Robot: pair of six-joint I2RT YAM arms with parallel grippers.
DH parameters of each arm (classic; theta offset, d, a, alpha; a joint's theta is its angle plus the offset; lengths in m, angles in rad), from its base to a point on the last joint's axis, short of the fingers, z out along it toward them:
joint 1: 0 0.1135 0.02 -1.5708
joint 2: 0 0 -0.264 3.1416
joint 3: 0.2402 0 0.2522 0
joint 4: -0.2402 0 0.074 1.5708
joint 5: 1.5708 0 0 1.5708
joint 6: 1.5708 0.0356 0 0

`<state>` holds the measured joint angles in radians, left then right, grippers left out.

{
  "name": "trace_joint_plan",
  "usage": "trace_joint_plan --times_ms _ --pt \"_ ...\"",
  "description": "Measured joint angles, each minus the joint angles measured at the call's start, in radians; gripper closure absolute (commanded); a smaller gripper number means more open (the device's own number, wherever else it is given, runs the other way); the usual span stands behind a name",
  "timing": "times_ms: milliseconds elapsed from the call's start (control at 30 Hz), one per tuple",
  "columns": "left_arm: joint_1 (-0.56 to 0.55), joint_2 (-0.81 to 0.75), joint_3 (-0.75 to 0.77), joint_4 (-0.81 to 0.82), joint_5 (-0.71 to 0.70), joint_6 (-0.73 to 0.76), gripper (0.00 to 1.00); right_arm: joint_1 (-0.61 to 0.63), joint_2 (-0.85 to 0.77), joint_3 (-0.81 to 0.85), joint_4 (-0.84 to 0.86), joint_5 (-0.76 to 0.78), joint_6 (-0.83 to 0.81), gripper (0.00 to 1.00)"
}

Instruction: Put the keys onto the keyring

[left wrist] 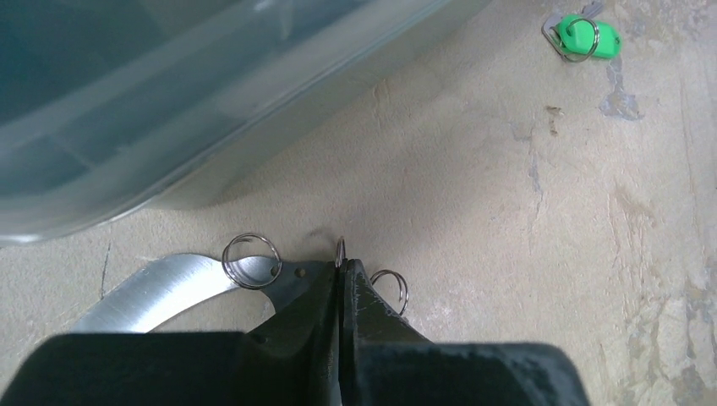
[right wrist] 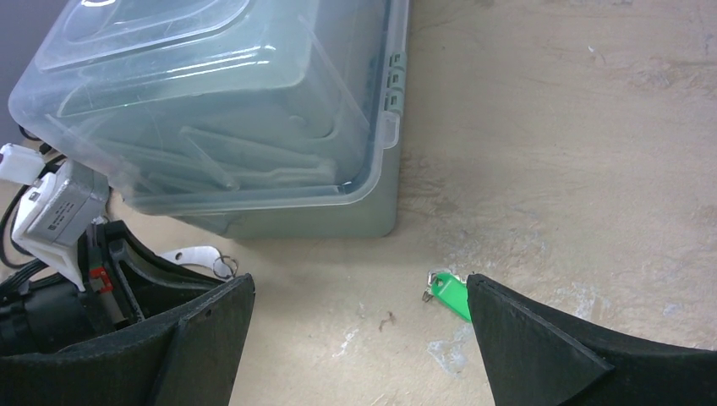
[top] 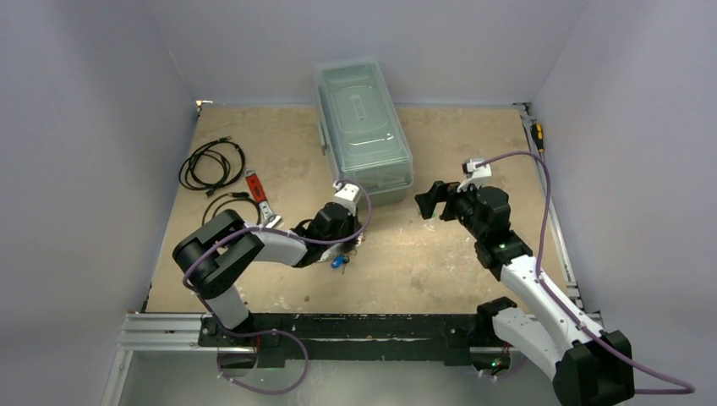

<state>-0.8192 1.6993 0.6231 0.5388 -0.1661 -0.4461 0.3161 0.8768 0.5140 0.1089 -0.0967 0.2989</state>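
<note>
My left gripper [left wrist: 342, 266] is shut on a small wire ring [left wrist: 341, 249] of the keyring, whose flat silvery band [left wrist: 169, 288] lies on the table to its left. Two more wire rings [left wrist: 251, 260] hang beside the fingers. The green key [left wrist: 583, 38] lies on the table well ahead and to the right. In the top view the left gripper [top: 348, 241] sits in front of the bin, with the blue key [top: 338, 262] just beside it. My right gripper [right wrist: 359, 288] is open and empty above the table. The green key [right wrist: 448, 294] lies by its right finger [right wrist: 541, 347].
A clear lidded plastic bin [top: 363, 127] stands at the back centre, close behind the left gripper. Black coiled cables [top: 211, 165] and a red stick-shaped gadget [top: 256, 190] lie at the left. A screwdriver [top: 537, 135] lies at the right back edge.
</note>
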Motion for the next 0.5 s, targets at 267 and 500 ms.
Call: trace_joint_plan --times_ms 267,500 --pt "0.0 -0.105 -0.042 -0.011 0.016 -0.007 1.0 0.0 -0.011 0.0 0.0 0.0 0.008 0.01" --pt "0.0 -0.251 -0.048 -0.105 0.045 -0.007 1.0 0.0 -0.039 -0.002 0.002 -0.029 0.015 0.01"
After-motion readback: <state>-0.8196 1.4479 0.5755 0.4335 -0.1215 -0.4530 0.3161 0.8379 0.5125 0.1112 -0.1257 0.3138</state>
